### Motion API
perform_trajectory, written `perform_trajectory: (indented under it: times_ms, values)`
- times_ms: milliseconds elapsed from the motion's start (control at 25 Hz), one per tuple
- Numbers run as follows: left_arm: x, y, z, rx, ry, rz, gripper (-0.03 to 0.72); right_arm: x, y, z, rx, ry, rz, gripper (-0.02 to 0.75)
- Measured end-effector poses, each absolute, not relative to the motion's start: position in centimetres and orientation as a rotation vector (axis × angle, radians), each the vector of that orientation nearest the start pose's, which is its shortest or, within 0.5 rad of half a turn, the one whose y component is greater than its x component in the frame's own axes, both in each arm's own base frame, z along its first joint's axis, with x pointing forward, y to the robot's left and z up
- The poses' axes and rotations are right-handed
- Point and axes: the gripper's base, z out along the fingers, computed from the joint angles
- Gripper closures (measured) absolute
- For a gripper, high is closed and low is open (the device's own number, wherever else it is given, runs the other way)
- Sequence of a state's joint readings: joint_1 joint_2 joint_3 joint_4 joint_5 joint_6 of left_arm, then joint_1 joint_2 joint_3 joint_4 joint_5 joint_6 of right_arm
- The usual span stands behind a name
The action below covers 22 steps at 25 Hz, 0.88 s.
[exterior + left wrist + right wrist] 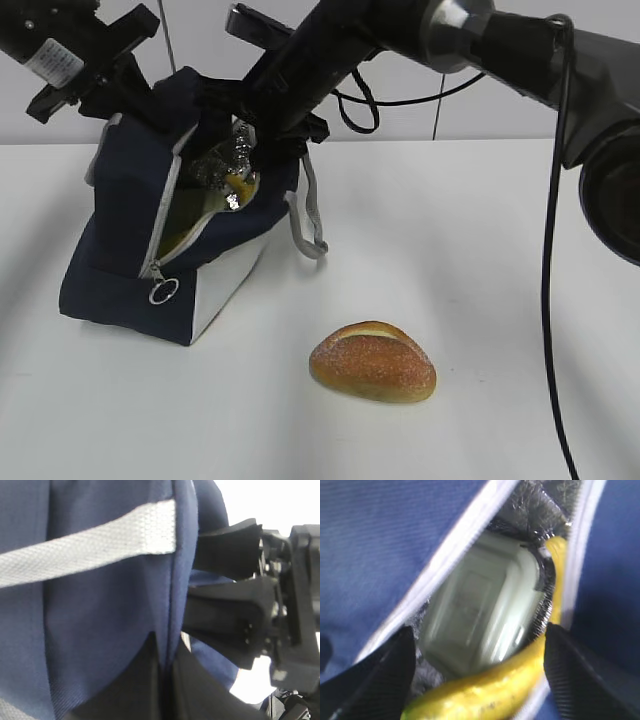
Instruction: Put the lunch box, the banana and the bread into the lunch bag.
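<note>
White tabletop: left gripper (150,85) pinches the lunch bag (120,250) open at far left, while right gripper (480,675), jaws spread, releases the banana (520,675) beside the lunch box (480,620) (inside); bread (373,362) waits near centre.

Lab-like test bench, plain white table (520,330), bare pale wall (200,30) behind, 2 black robot arms (330,50)

Exterior slants down; wrists hug lunch bag (130,230).
</note>
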<state>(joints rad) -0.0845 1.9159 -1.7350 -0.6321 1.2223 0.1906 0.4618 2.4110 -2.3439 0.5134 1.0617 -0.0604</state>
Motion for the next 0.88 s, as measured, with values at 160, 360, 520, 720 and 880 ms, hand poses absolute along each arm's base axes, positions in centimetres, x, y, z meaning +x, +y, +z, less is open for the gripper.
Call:
perform_trajectory:
  times_ms: [160,360,520,720,880]
  values:
    - [40.2,-8.5,30.2,0.179,2.730,-0.858,0.691,45.5,26.3,26.3,-0.617,2.587,0.701,0.162]
    - [40.2,-8.5,30.2,0.179,2.731,-0.857,0.691,45.7,25.4,28.5,-0.642,2.535,0.554,0.166]
    - [40.2,-8.5,30.2,0.180,2.730,-0.857,0.691,45.2,25.1,29.6,-0.635,2.530,0.555,0.167]
    - [40.2,-8.5,30.2,0.182,2.730,-0.856,0.691,43.1,24.0,32.2,-0.633,2.543,0.543,0.169]
    - [40.2,-8.5,30.2,0.183,2.730,-0.856,0.691,40.3,22.1,32.8,-0.667,2.612,0.446,0.169]
